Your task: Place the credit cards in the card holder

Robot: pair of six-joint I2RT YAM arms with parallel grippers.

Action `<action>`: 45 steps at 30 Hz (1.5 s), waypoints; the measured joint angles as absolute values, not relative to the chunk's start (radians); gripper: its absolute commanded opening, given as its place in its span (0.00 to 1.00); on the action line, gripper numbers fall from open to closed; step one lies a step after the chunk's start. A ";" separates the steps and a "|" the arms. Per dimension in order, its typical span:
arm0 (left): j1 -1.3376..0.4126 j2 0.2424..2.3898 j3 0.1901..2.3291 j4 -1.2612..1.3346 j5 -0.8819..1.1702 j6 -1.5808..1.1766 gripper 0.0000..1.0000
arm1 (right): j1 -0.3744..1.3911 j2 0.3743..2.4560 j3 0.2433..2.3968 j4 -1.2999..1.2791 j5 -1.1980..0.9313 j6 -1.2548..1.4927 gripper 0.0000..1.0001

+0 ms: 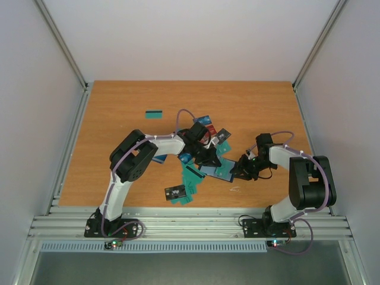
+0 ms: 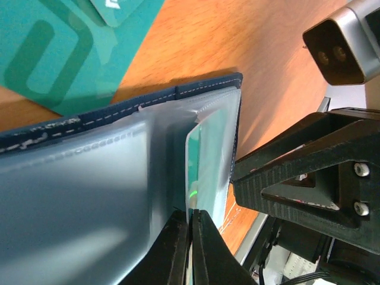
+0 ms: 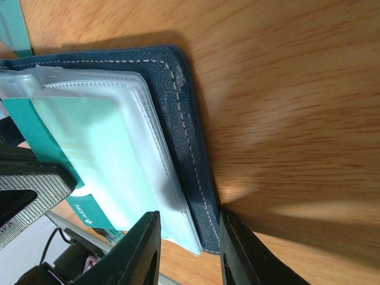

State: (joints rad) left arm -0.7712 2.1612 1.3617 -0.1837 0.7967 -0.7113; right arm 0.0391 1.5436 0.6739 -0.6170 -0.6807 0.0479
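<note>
Wooden table bears the floppy-sleeved card holder, seemingly clamped by the right gripper, while the left gripper pinches a thin, probably slick teal card by its end.

the jaws of the left gripper pinch the edge of a green card that sits partly inside a clear sleeve of the open card holder.
</note>
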 measured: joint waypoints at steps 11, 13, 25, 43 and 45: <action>-0.799 2.162 1.408 -0.307 0.736 -0.678 0.36 | 0.039 1.544 0.669 -0.609 -0.688 0.048 0.30; -0.804 2.162 1.430 -0.340 0.718 -0.665 0.38 | 0.039 1.544 0.668 -0.609 -0.690 0.049 0.30; -0.833 2.206 1.600 -0.595 0.608 -0.621 0.34 | 0.039 1.544 0.664 -0.595 -0.698 0.066 0.30; -0.875 2.346 1.890 -0.888 0.506 -0.643 0.31 | 0.039 1.551 0.664 -0.590 -0.710 0.070 0.30; -0.883 2.360 1.919 -0.915 0.494 -0.645 0.32 | 0.038 1.552 0.664 -0.590 -0.712 0.070 0.30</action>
State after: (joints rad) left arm -0.8825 2.3600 1.9194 -0.9154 0.4938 -0.6453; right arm 0.0383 1.5517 0.6636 -0.5896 -0.7120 0.0700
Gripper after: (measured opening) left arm 0.312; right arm 0.297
